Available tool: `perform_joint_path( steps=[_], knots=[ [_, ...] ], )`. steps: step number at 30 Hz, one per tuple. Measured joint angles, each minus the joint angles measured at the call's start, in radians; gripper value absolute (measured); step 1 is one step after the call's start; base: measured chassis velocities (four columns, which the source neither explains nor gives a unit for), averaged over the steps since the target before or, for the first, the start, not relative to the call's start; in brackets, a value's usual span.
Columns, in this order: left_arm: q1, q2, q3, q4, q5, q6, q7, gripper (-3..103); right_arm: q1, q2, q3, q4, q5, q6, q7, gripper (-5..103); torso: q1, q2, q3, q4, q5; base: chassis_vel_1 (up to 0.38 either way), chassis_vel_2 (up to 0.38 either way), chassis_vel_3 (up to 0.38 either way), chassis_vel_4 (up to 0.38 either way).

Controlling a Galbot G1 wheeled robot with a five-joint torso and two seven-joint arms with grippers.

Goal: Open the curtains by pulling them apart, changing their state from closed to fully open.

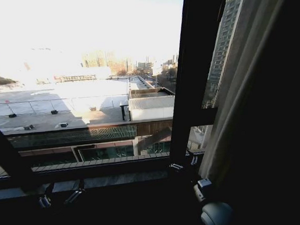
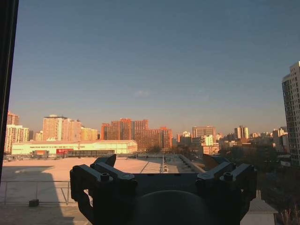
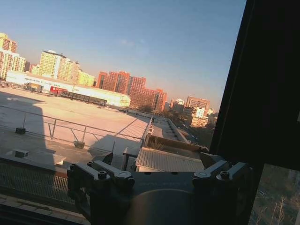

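- Fingers [image 2: 101, 176] on my left gripper [image 2: 161, 161] stand spread, dark blocky metal with bolt heads, nothing between them; beyond them I see bare glass and a city skyline.
- Right gripper [image 3: 157, 161] has its fingers [image 3: 101, 173] spread the same way, empty, close beside the dark window frame [image 3: 267, 84].
- From the head camera I see the curtain [image 1: 241, 96] gathered at the right of the window, sheer pale fabric in long vertical folds, hanging just right of the thick frame bar [image 1: 193, 74].
- Glass left of that bar is uncovered, with flat rooftops beyond.
- Low by the sill, the right arm's rounded grey joint [image 1: 215, 215] sits at the curtain's foot; I cannot tell if they touch.
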Motion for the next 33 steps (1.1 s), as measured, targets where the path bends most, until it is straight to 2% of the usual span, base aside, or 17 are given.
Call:
perform_joint_path(
  steps=[33],
  knots=[
    [0.0, -0.001, -0.002, -0.001, -0.001, -0.004, 0.001, 100, 0.0, 0.003, -0.025, -0.009, -0.043, 0.026, -0.009, 100, 0.0, 0.0, 0.0, 0.0, 0.0, 0.351, 0.352, -0.352, -0.356]
  ],
)
